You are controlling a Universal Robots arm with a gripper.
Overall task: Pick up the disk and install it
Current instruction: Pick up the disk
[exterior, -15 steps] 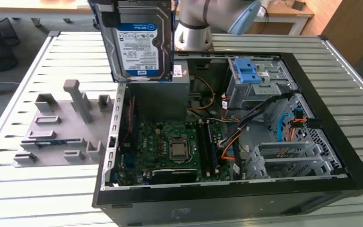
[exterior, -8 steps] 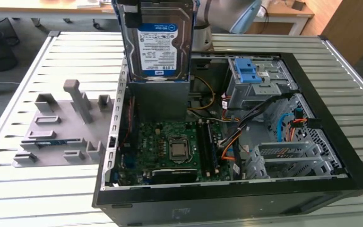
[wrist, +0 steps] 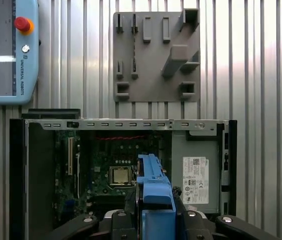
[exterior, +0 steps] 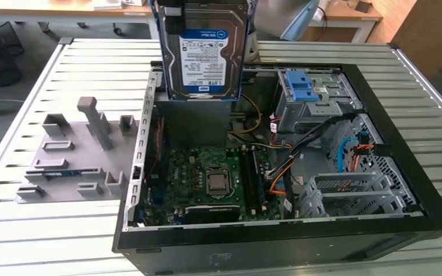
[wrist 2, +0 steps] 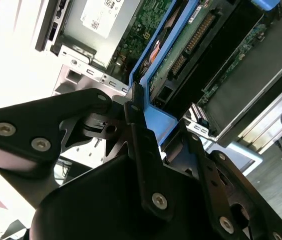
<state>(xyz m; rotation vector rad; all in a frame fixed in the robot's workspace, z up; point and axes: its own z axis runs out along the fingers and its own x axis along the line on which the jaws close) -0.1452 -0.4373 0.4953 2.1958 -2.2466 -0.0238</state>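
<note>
— Where's your disk (exterior: 204, 52)?
— Upright, long axis vertical, label facing the exterior view, apparently over the far side of the open case (exterior: 282, 247).
— Grip?
— Your gripper (wrist: 155, 220) clamps its blue frame (wrist: 155, 185); the second wrist view shows its circuit board (wrist 2: 179, 54).

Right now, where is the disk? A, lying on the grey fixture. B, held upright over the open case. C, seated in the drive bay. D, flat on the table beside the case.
B: in the exterior view the disk hangs upright above the open case, and the first wrist view shows the gripper clamped on it.
</note>
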